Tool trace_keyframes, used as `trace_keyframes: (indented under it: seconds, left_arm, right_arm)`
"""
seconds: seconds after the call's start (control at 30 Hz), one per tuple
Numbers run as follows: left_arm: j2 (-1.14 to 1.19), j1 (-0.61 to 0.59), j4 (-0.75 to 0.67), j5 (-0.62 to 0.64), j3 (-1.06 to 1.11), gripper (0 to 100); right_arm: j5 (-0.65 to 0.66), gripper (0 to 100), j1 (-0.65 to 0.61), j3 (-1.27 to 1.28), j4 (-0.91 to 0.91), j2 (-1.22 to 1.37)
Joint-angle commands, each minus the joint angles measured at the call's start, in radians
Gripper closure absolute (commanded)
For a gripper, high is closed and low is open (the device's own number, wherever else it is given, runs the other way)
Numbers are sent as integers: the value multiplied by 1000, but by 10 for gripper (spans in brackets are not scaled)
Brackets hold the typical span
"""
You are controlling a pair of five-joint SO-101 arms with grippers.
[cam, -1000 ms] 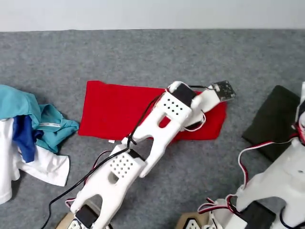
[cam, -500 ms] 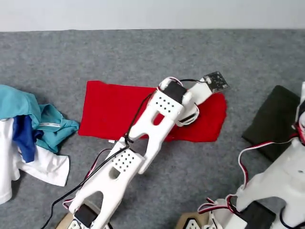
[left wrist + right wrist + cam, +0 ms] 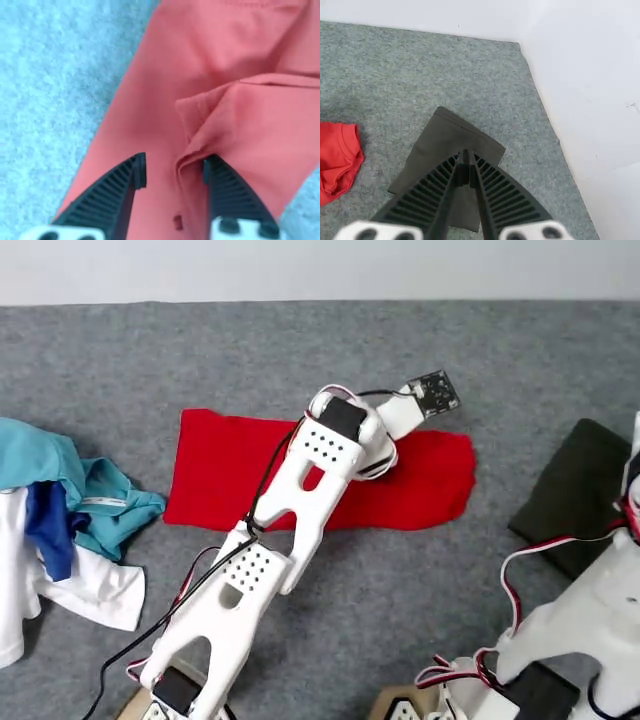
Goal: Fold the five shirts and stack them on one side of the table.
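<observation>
- Left pincer (image 3: 175,167) stood open over a raised fold of the red shirt (image 3: 230,475), mid-counter (image 3: 400,360).
- Right pincer (image 3: 466,157), closed and empty, hung above the dark folded shirt (image 3: 450,145) by the right edge.
- Unfolded shirts (image 3: 50,520) lay heaped at the left edge.

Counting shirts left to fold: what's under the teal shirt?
A blue shirt and a white shirt stick out beneath the teal shirt; whatever lies deeper is covered.

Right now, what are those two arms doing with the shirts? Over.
Left end effector open over a crease in the red shirt. Right end effector shut, empty, above the folded dark shirt. Unfolded shirt heap lies apart, not in the way.
</observation>
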Motion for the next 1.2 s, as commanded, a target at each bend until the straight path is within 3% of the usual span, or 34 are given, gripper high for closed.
trace_keyframes:
  seconds: [0.0,0.23,0.47,0.97,1.17]
  left_arm:
    - [-12,-17,-46,-9,-35,808]
    - [-57,-49,-55,-8,-62,808]
    - [-169,-12,178,-5,-120,808]
    - [-256,29,183,40,-35,812]
    - [-459,61,183,40,282,812]
  right_arm:
    - [6,990,8,3,41,-18]
    - [6,990,8,3,41,-19]
    - [6,990,8,5,41,-19]
    - [11,990,12,5,41,-18]
    - [11,990,12,5,41,-19]
